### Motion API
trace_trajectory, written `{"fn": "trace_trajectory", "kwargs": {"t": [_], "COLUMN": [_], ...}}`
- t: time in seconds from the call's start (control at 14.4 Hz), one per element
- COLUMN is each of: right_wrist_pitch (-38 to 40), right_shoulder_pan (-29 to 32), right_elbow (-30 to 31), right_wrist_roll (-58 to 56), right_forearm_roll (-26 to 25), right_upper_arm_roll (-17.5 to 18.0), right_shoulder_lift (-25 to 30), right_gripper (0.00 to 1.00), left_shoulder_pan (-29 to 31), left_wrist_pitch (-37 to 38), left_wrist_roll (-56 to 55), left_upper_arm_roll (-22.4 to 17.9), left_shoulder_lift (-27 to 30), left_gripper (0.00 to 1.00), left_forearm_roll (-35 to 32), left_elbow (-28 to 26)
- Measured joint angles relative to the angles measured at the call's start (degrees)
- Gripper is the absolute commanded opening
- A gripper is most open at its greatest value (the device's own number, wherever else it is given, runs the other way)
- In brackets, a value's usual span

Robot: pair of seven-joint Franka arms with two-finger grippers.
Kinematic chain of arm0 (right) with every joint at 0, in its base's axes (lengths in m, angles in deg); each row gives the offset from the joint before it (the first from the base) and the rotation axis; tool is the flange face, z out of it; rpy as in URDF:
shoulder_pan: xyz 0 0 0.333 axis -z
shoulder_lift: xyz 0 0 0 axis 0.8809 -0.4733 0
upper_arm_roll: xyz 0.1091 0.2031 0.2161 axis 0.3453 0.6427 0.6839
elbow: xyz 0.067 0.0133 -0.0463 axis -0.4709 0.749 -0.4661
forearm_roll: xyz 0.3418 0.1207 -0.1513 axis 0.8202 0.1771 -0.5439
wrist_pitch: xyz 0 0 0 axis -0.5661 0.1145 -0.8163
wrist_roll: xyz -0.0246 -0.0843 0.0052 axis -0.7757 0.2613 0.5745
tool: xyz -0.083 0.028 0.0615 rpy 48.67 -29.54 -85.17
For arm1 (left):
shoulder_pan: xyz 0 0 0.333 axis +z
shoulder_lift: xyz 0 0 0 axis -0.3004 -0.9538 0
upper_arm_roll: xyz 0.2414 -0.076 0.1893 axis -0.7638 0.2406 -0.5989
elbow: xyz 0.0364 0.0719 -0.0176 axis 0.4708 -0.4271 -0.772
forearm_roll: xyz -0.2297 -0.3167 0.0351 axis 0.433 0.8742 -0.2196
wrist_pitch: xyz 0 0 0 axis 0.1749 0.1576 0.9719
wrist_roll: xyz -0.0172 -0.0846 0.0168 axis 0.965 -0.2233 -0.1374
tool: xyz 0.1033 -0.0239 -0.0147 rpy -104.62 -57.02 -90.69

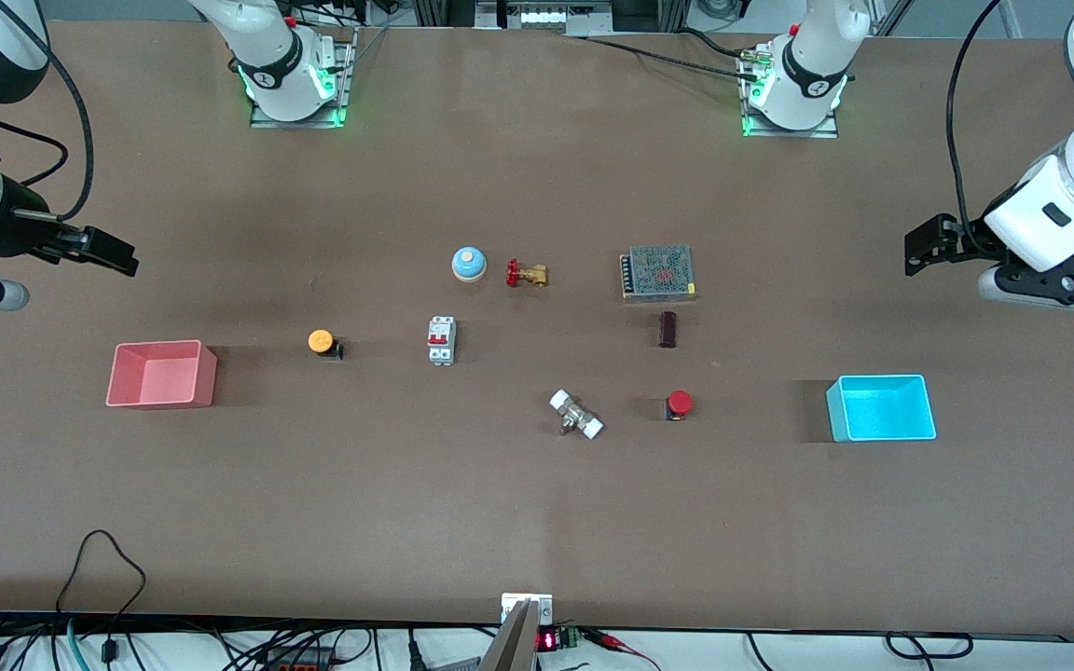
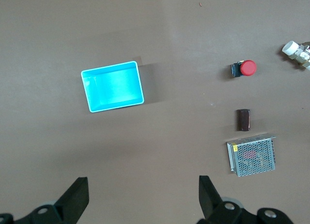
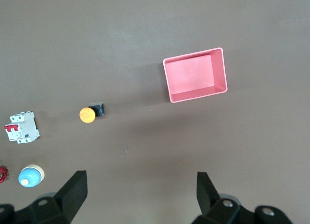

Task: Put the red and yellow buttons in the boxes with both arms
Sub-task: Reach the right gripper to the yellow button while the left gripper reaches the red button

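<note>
Red button [image 1: 679, 403] and yellow button [image 1: 321, 341] on open table, both end effectors spread.

Even, bright overhead light fills all three views, and the brown tabletop [image 1: 537, 522] shows only a faint pale sheen toward its middle. Shadows are soft and short: a dim patch lies beside the pink box [image 1: 161, 374] and another beside the blue box [image 1: 881, 407]. Green lamps glow at both arm bases. Small objects stay sharp in the wrist views, while the black jaws at the frame edge look slightly soft.
</note>
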Motion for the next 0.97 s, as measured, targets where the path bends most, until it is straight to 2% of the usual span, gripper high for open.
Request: {"fn": "trace_trajectory", "kwargs": {"t": [0.62, 0.76, 0.97], "right_wrist_pitch": [0.04, -0.81, -6.70], "right_shoulder_pan": [-0.17, -0.38, -0.80], "right_elbow": [2.40, 4.78, 10.19], "right_wrist_roll": [0.00, 0.00, 0.16], "right_forearm_roll": [0.32, 0.37, 0.47], "right_upper_arm_roll": [0.13, 0.93, 3.20], "right_shoulder_lift": [-0.11, -0.28, -0.64], "right_gripper": [1.00, 1.00, 1.00], "left_shoulder_pan": [0.02, -0.08, -0.72], "left_wrist_pitch": [0.33, 0.88, 0.85], "left_wrist_roll": [0.00, 0.06, 0.08], "left_upper_arm_roll": [0.02, 0.34, 0.97], "left_shoulder_lift": [-0.58, -2.37, -7.77], "left_gripper": [1.00, 1.00, 1.00], "left_forearm_roll": [0.00, 0.03, 0.98], "left_elbow": [-0.01, -0.10, -0.21]}}
